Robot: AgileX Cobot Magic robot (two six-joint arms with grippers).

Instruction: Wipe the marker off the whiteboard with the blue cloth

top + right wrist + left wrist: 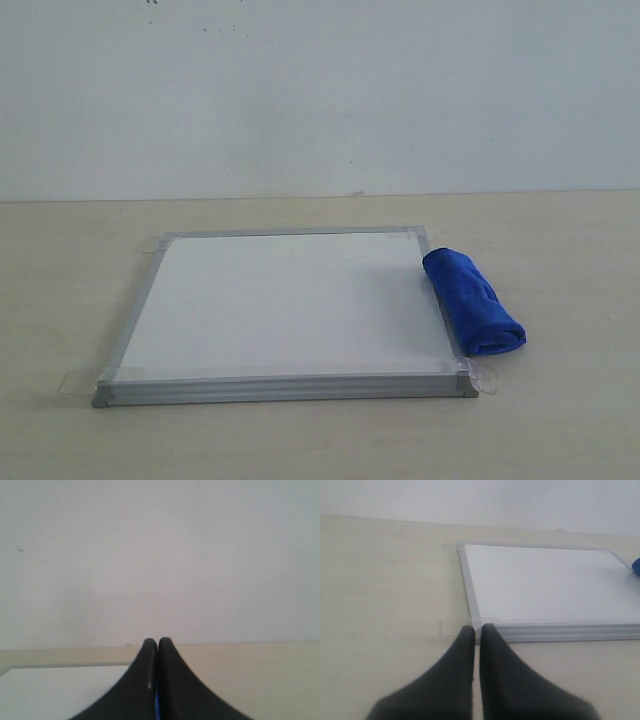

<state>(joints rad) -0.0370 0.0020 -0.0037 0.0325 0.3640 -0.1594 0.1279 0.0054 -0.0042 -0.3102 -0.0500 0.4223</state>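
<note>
Only the exterior view shows the blue cloth (472,302) whole.

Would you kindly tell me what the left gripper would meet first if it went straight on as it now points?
Probably the whiteboard, at its taped corner just ahead of the left gripper; depth there is unclear.

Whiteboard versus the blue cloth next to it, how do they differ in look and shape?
The whiteboard is white with a silver-grey frame; the blue cloth is solid royal blue. The whiteboard lies flat and thin; the blue cloth is a thick plush roll. The whiteboard is much wider than the blue cloth. Both rest on the tan table.
</note>
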